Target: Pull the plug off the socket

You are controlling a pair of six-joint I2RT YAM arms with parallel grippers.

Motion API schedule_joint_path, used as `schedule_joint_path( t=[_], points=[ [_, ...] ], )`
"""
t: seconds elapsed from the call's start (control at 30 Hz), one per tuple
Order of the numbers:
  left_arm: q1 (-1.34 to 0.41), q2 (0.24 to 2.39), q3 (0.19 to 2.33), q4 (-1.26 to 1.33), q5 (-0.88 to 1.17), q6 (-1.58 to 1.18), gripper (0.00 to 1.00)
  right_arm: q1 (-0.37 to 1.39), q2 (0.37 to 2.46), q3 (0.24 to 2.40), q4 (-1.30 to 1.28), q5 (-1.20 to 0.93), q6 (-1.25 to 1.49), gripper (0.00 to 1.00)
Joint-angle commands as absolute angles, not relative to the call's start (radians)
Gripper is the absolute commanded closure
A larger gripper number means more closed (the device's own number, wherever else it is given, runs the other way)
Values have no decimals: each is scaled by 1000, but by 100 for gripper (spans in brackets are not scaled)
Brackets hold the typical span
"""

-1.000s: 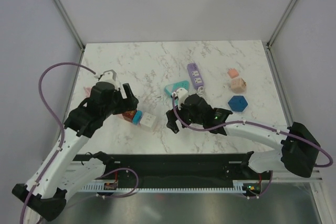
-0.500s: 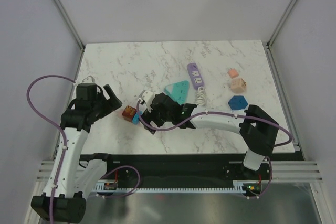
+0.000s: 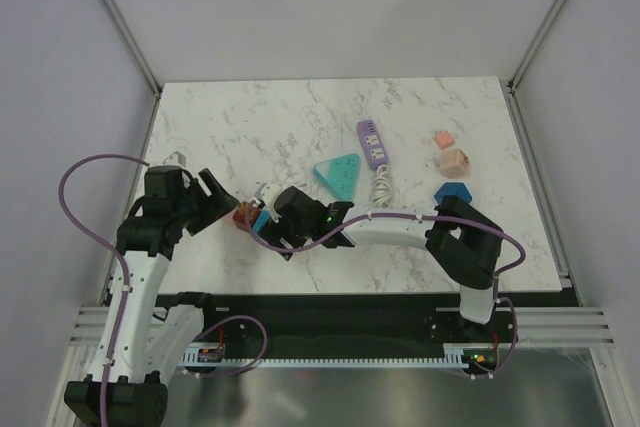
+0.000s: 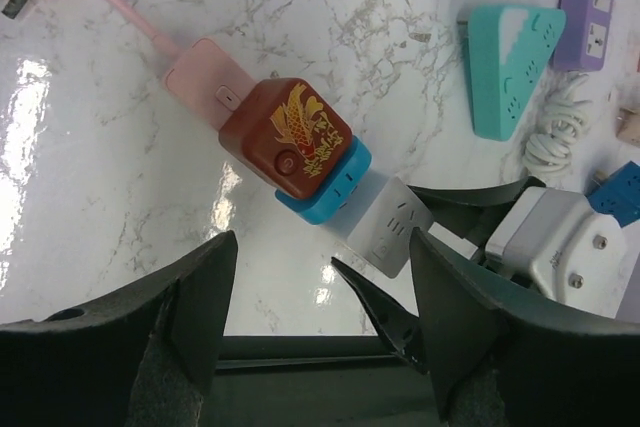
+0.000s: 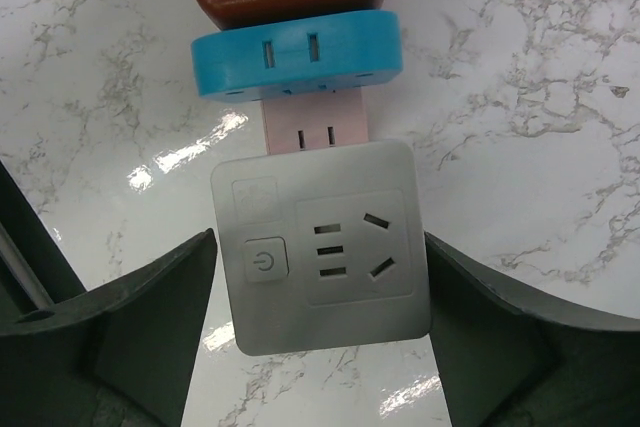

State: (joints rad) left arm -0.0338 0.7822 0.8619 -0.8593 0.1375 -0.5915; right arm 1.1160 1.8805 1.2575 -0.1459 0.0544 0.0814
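Observation:
A stack of plugged pieces lies on the marble table: a red-brown cube with a gold fish (image 4: 295, 137), a blue adapter (image 5: 297, 52), a short pink plug (image 5: 315, 127) and a white square socket with a power button (image 5: 320, 257). In the top view the stack (image 3: 250, 218) is at centre left. My right gripper (image 5: 320, 287) is open, its fingers (image 5: 150, 327) flanking the white socket's two sides. My left gripper (image 4: 322, 247) is open and empty, just left of the stack (image 3: 222, 205), short of the cube.
A pink block with a pink cord (image 4: 195, 75) touches the cube's far side. A teal triangular socket (image 3: 338, 173), a purple power strip (image 3: 371, 142) with a coiled white cord (image 3: 382, 185), two pink cubes (image 3: 453, 160) and a blue hexagon (image 3: 452, 194) lie to the right.
My right arm swung left from mid-table to the stack and now straddles the white socket. My left arm drew back left off the stack.

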Motion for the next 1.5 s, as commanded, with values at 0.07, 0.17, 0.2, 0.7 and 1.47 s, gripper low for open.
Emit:
schedule_joint_path(
  t=[0.07,0.17,0.2,0.7,1.47],
  points=[
    [-26,764,853,-790,232,-607,26,1123,1890,1287,-140,106,95,22],
    [-26,761,841,-772,256,-606,30,1124,1905,1298,-140,130,109,45],
    [-26,764,841,-769,270,-606,31,1123,1910,1299,-140,133,118,47],
    [-25,745,674,-557,630,-647,42,987,1792,1181,-141,108,343,100],
    [-26,773,348,-216,550,-919,42,894,1635,1109,-155,-83,451,100]
  ],
)
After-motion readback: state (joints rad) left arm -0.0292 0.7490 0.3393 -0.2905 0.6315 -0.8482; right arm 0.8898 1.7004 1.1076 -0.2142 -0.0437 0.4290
